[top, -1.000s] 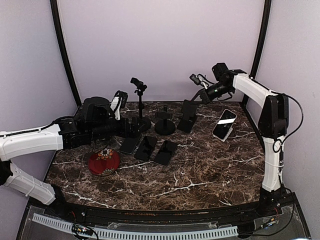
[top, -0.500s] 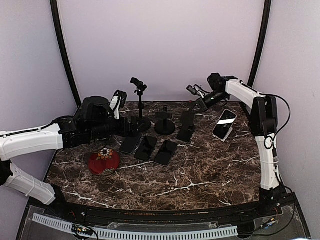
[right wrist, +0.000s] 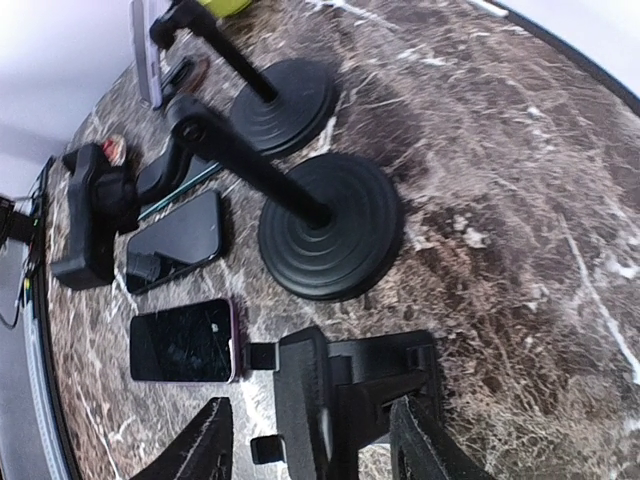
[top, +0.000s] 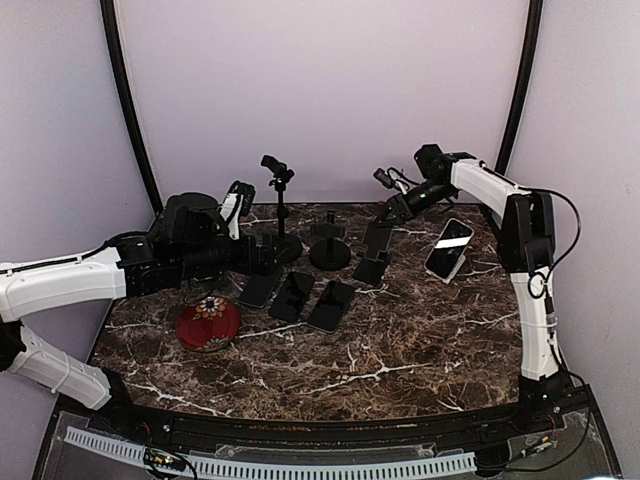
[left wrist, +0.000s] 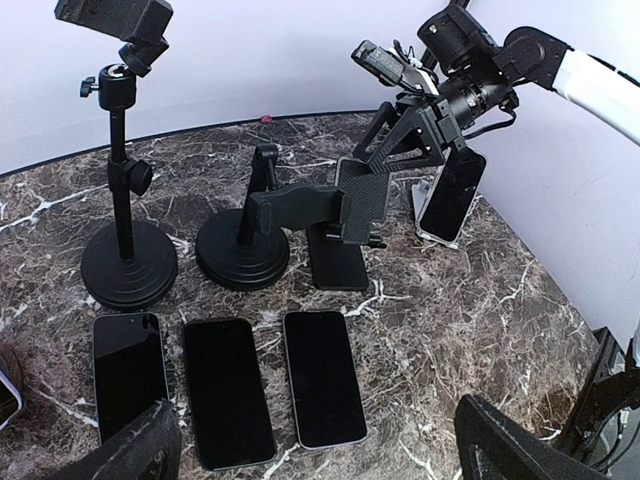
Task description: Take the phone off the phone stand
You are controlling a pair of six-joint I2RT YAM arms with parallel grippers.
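Observation:
A pale phone leans upright on its phone stand at the right back of the marble table. Just left of it stands an empty black folding stand. My right gripper is over the folding stand's top, open, one finger well clear of it and the other at its back brace. My left gripper hovers open and empty above three phones lying flat, far from the pale phone.
Three dark phones lie side by side mid-table. Behind them stand a round-based holder and a tall pole stand. A red bowl sits at the left. Another phone is propped at the left back.
My right gripper carried the black folding stand down and left onto the table, then opened off it. The left arm barely moved.

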